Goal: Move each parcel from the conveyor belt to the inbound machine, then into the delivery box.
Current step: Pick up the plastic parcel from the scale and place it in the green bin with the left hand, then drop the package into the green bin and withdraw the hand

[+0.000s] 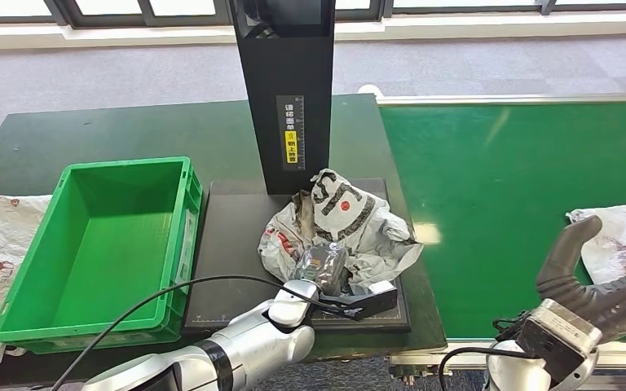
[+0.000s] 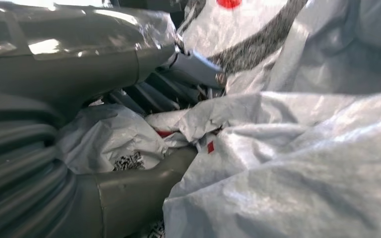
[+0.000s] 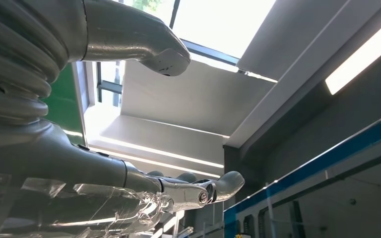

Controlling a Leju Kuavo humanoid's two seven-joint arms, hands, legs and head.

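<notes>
Crinkled white plastic parcel with black and red print (image 1: 338,232) lies on the black flat platform of the inbound machine (image 1: 236,244), just right of the green plastic delivery box (image 1: 102,244); our left hand (image 1: 326,285) has thumb and fingers closed into its folds, gripping it; right hand (image 1: 595,281) spread, holding nothing. We judge: lift clear of the box wall, then carry leftward; loose film may slip.

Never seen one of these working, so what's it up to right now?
Left hand grips crumpled parcel on the machine's black plate. Right hand open, empty. Green box empty beside it; nothing in the way.
</notes>
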